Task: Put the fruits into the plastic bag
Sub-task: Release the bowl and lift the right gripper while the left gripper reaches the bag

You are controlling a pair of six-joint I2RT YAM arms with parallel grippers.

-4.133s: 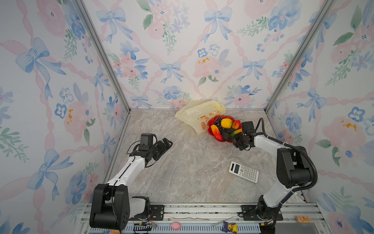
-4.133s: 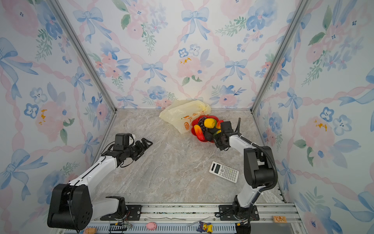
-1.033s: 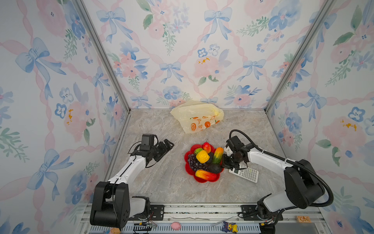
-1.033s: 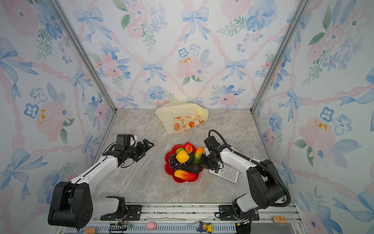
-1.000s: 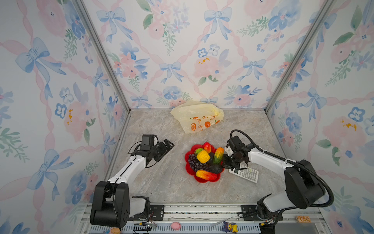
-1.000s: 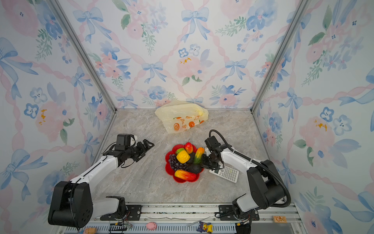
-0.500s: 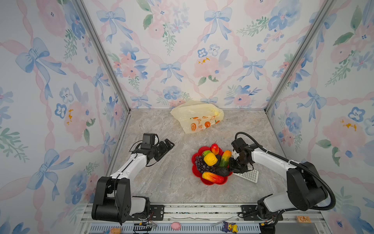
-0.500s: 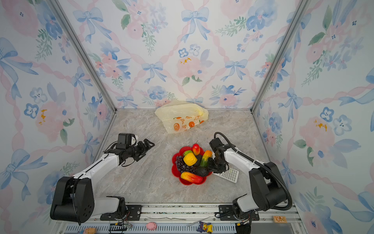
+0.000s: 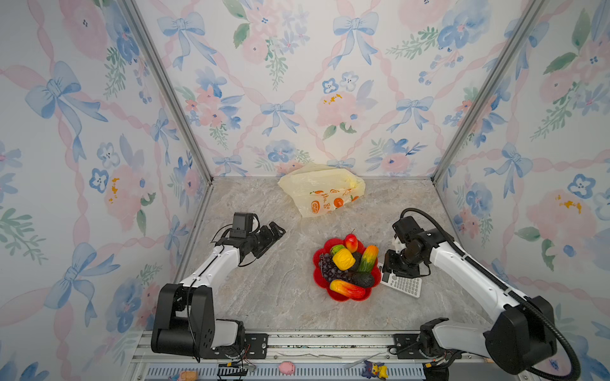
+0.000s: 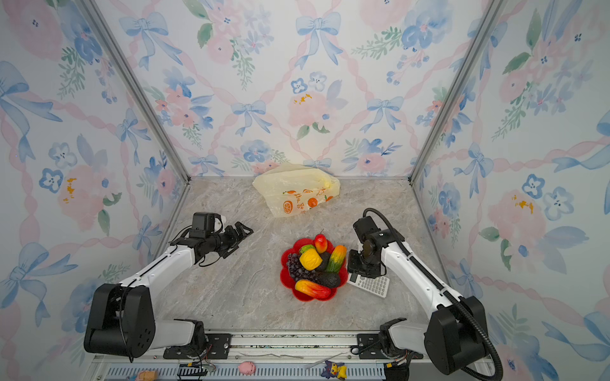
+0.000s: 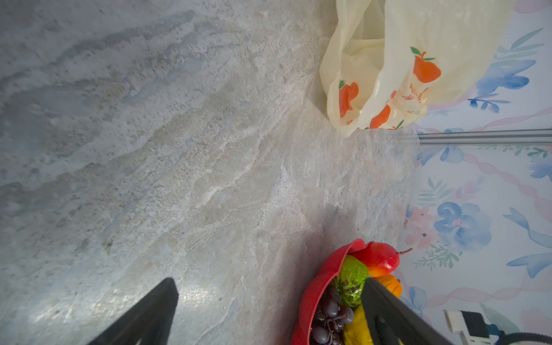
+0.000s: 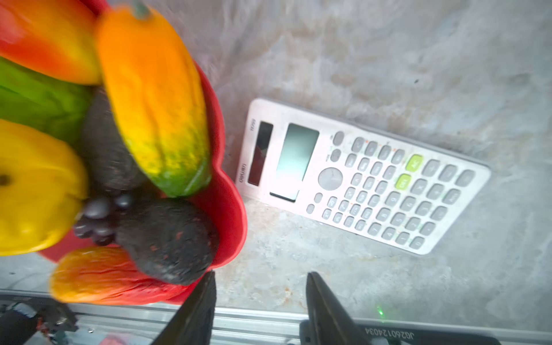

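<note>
Right fingers (image 12: 195, 304) spread, empty, just beside red dish (image 12: 231, 209), left fingers (image 11: 146, 313) spread too; nudging dish could spill heaped fruits (image 9: 343, 259).

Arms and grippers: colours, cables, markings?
The left arm and right arm have white links, black joints and bases. The left gripper and right gripper are black. A black corrugated hose follows the right arm; white serial lettering marks its base mount.
</note>
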